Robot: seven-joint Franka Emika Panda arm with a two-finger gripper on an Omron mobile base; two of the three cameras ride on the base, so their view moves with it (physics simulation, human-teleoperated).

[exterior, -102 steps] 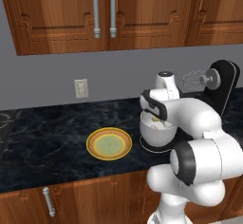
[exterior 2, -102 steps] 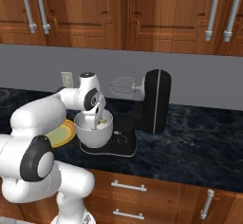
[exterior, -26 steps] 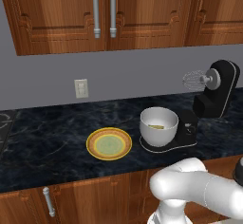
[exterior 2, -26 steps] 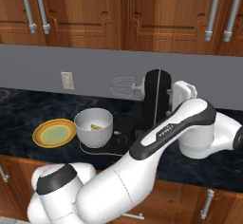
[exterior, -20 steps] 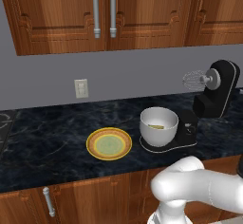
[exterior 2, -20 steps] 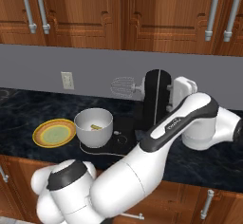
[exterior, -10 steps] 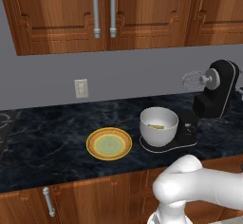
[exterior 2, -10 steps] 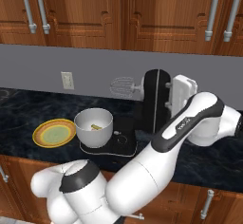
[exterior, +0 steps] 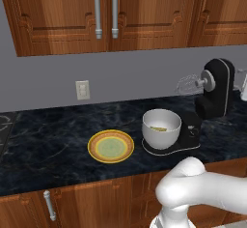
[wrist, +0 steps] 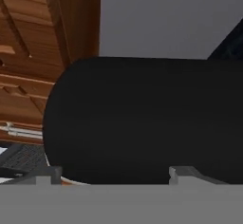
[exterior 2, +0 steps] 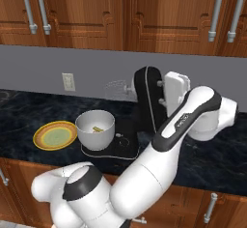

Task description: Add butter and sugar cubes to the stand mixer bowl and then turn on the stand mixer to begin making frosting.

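Note:
The black stand mixer [exterior 2: 147,101] stands on the dark counter with its head tilted up and its whisk [exterior 2: 117,86] raised. Below the whisk the white stand mixer bowl [exterior 2: 95,129] sits on the mixer base, with the tan butter [exterior 2: 97,129] stick lying inside. Sugar cubes are too small to make out. My gripper [exterior 2: 163,94] is open, pressed close against the right side of the mixer head, holding nothing. In the hand view the black mixer [wrist: 142,118] looms right in front of the gripper [wrist: 115,173]. From the left base view I see the mixer [exterior: 219,89], the bowl [exterior: 161,128] and the butter [exterior: 157,129].
A round yellow plate [exterior: 111,146] with an orange rim lies left of the bowl. A wall outlet [exterior: 82,90] sits on the grey backsplash. Wooden upper cabinets [exterior 2: 120,14] hang above the counter. My own arm [exterior 2: 188,121] arches up right of the mixer.
Five seconds ago the gripper hung over the bowl. Over the last second the hand has edged left, closer to the mixer head's right side.

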